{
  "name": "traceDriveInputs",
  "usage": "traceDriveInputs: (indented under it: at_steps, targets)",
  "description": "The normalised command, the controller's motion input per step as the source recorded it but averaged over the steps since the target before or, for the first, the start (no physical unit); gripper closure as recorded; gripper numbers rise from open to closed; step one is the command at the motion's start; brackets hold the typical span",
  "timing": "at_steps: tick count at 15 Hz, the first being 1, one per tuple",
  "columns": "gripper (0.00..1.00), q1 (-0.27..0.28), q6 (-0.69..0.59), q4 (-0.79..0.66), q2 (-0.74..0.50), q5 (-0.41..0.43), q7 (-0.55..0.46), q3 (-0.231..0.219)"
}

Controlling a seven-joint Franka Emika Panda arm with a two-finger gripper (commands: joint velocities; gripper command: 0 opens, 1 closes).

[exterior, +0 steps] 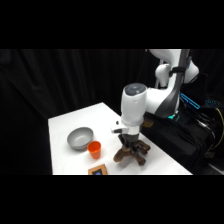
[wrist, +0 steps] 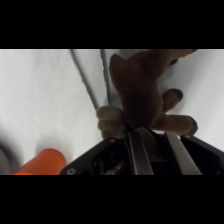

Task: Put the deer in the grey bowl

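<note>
Brown deer lies lengthwise away from the fingers, seemingly.

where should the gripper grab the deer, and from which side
Grip the deer across its narrow body, coming straight down from above. It lies flat on the table with stubby legs splayed outward, so the body is the slimmest part. The gripper is already right over it.

Plush, matt deer; smooth grey bowl; glossy orange cup; metal tongs.
</note>
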Motion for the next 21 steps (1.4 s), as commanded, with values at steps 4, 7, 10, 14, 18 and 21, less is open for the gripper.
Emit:
traceDriveInputs:
  at_steps: [4, 7, 10, 14, 18, 21]
  targets:
    - [0.93, -0.145, -0.37, 0.14, -0.34, 0.093, -0.14, -0.079]
    - [0.93, -0.143, -0.31, 0.29, -0.17, 0.036, -0.13, -0.103]
    - [0.93, -0.131, -0.21, 0.39, 0.00, -0.003, -0.10, -0.095]
    - [0.94, -0.110, -0.08, 0.45, 0.23, -0.058, -0.04, -0.098]
    - [0.94, -0.086, 0.05, 0.51, 0.41, -0.065, 0.03, -0.092]
    - [0.94, -0.048, 0.10, 0.51, 0.44, -0.025, 0.05, -0.060]
